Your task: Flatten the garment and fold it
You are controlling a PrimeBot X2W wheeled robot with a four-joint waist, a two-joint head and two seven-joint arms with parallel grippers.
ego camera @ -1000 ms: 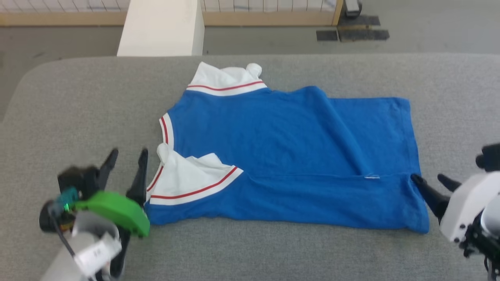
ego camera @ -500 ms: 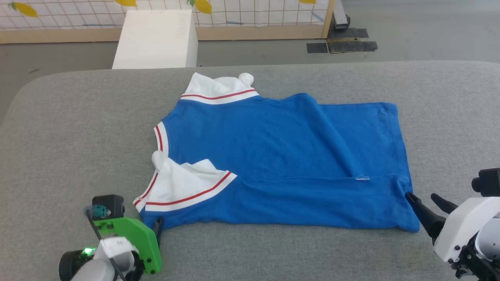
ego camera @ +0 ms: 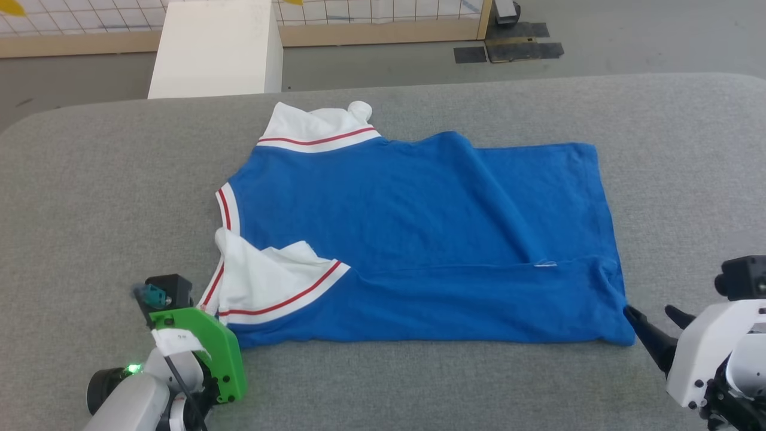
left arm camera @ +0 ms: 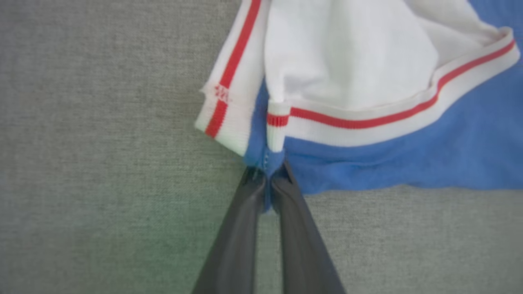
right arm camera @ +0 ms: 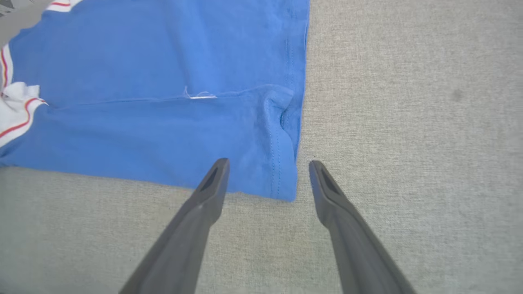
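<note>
The garment (ego camera: 419, 239) is a royal-blue shirt with white sleeves and red-striped trim, spread sideways on the grey table, neck to the left, with its near edge folded over. My left gripper (left arm camera: 267, 173) is shut on the garment (left arm camera: 388, 163) at its near-left blue corner, just below the white sleeve (left arm camera: 347, 61). In the head view its green-housed wrist (ego camera: 203, 353) covers the fingers. My right gripper (ego camera: 649, 311) is open at the near-right hem corner. Its fingertips (right arm camera: 222, 165) straddle that corner of the garment (right arm camera: 163, 61) in the right wrist view.
The grey padded table (ego camera: 90, 179) reaches past the shirt on all sides. Behind its far edge stands a white box (ego camera: 215, 48). A wood-framed mesh fence (ego camera: 383, 27) and dark floor mats (ego camera: 508, 51) lie beyond.
My left gripper came down from beside the sleeve to the shirt's near-left corner and shut on it. The right gripper stays open at the hem corner. The head camera has shifted.
</note>
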